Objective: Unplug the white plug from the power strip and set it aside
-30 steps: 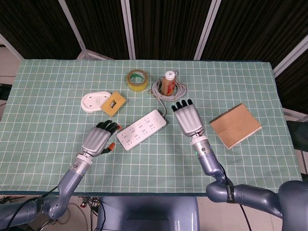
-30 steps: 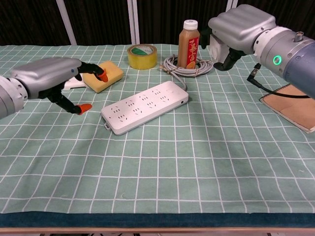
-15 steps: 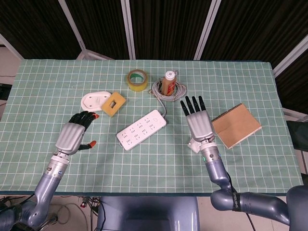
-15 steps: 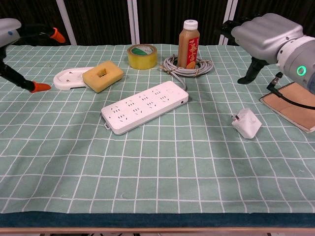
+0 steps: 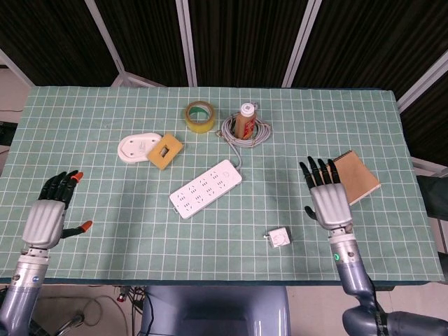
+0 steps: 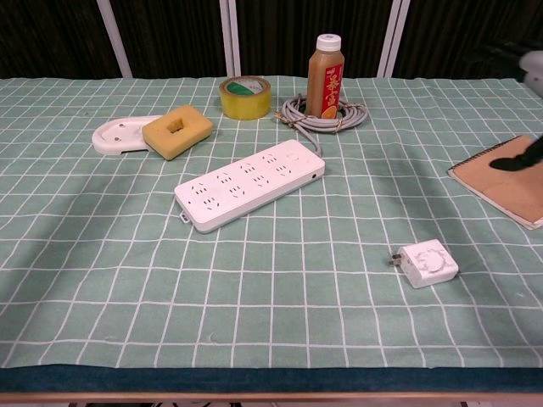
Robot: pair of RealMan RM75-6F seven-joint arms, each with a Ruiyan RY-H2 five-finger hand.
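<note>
Both arms have moved apart toward the bench's left and right sides, the left robot hand (image 5: 47, 218) and right robot hand (image 5: 327, 200) spread and holding nothing, while the white plug (image 6: 428, 263) lies free, well apart from the power strip (image 6: 249, 184), so the task looks done

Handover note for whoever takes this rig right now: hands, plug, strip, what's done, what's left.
Left hand: holds nothing, fingers apart, above the table's left edge, well clear of the work.
Right hand: holds nothing, fingers spread, over the near corner of the brown notebook.
White plug: out of the strip, lying loose on the green cloth near the front edge, right of centre, prongs pointing left.
Power strip: mid-table, all sockets vacant, its cable coiled around the bottle behind.
Done: plug pulled and set aside.
Left: nothing apparent; both hands look clear of the job's things.
</note>
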